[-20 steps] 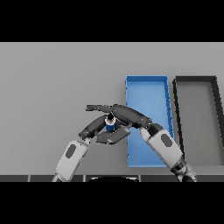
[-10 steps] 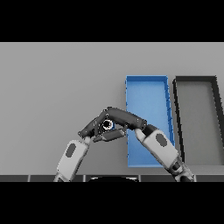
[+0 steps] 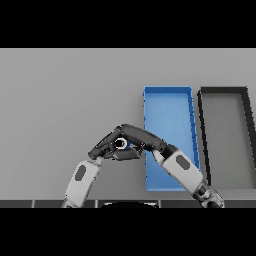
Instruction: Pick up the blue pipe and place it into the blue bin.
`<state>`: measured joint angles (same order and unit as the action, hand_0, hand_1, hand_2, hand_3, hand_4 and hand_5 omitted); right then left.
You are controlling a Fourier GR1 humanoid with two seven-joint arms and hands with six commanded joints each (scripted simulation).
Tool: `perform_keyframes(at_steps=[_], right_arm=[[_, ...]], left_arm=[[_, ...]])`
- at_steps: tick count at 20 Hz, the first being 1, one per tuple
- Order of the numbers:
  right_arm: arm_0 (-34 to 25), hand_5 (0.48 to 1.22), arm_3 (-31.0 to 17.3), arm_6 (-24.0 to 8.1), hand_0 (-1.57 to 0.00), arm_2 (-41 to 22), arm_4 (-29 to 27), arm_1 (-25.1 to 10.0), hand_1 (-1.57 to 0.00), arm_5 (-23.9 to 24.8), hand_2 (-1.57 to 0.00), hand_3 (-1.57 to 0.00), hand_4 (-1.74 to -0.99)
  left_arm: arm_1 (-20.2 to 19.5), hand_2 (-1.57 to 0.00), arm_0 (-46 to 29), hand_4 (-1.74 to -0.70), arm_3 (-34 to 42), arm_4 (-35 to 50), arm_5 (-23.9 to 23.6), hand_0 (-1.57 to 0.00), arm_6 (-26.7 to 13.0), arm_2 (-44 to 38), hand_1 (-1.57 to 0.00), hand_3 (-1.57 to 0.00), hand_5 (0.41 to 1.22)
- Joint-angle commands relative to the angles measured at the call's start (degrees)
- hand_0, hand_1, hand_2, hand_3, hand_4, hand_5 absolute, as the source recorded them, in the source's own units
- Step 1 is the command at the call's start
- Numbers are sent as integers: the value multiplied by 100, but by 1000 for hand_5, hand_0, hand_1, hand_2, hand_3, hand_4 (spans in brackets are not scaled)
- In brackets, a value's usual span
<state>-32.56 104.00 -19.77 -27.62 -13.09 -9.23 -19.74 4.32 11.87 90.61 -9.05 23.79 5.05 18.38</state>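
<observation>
1. The right hand (image 3: 136, 138) has its fingers curled round the blue pipe (image 3: 120, 144), just left of the blue bin (image 3: 167, 100).
2. The left hand (image 3: 102, 148) crowds it, fingers unclear; a knock could loosen the pipe.

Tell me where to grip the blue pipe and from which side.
Grip the pipe across its short body, fingers on opposite sides, coming from above. Its round open end shows, facing up, with part of its blue body to the right, so it seems to stand on end. Both hands already crowd it: the left hand from the left, the right hand curled over it from the right. The blue bin lies just right.
</observation>
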Motion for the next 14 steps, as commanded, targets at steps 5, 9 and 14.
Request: perform_keyframes(at_steps=[5,9,14], right_arm=[[22,1211,98,-335,-1565,-106,19,68,-1565,165,-1565,-1559,-1738],[-16,1217,76,-320,-1568,-91,176,86,-1568,225,-1569,-1566,-1740],[-49,1220,2,-281,-1570,-13,54,128,-1570,222,-1570,-1569,-1741]], left_arm=[[-108,-529,5,-1206,-2,-297,512,-598,-90,-17,-549,-477,1221],[-58,-216,-2,-1017,11,-366,554,-244,-520,-178,-224,-195,848],[5,-70,-124,-968,23,-279,491,-79,-735,-208,-73,-63,567]])
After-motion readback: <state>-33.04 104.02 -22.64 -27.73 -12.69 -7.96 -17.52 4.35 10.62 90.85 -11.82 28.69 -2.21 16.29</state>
